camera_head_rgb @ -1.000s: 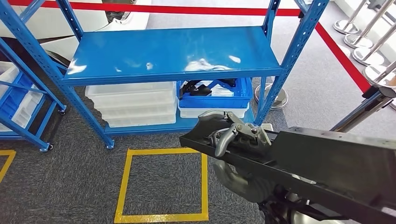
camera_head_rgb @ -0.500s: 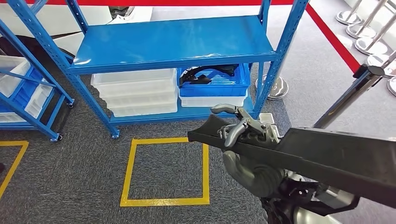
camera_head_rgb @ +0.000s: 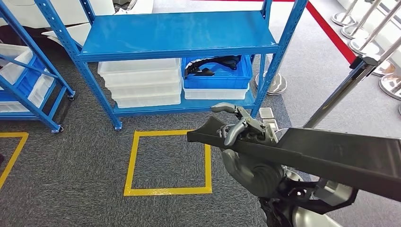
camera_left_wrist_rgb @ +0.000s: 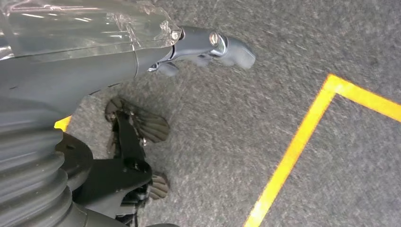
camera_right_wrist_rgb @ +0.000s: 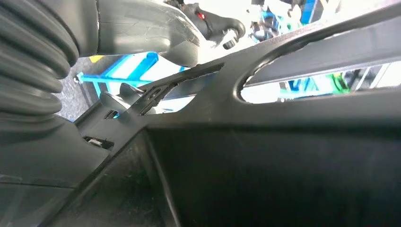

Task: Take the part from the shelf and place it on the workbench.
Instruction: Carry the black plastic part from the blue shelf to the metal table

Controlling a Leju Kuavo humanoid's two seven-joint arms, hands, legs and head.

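- Head view: the right hand [camera_head_rgb: 243, 130] grips a long black moulded plastic part [camera_head_rgb: 326, 153], its grey fingers [camera_head_rgb: 231, 135] hooked over the part's upper edge near one end. The part runs across the lower right of the picture, held in the air above the grey carpet floor [camera_head_rgb: 71, 179], well apart from the blue steel shelf rack [camera_head_rgb: 177, 35].
- On the rack's bottom level a blue plastic crate [camera_head_rgb: 217, 80] holding dark parts sits on a clear tray, beside a stack of clear plastic bins [camera_head_rgb: 142, 82]. A square of yellow tape [camera_head_rgb: 168, 163] lies on the carpet in front of the rack. A red barrier belt [camera_head_rgb: 331, 30] runs past chrome stanchion bases [camera_head_rgb: 350, 28] at the right.
- Left wrist view: the left hand [camera_left_wrist_rgb: 142, 42] hangs over the carpet [camera_left_wrist_rgb: 265, 94] near a yellow tape line [camera_left_wrist_rgb: 302, 142]. Its fingers stick out with nothing against them.
- Right wrist view: the black part [camera_right_wrist_rgb: 283, 142] lies close against the right hand [camera_right_wrist_rgb: 142, 33], whose thumb presses along the part's rim. Blue rack bars [camera_right_wrist_rgb: 123, 68] show behind it.
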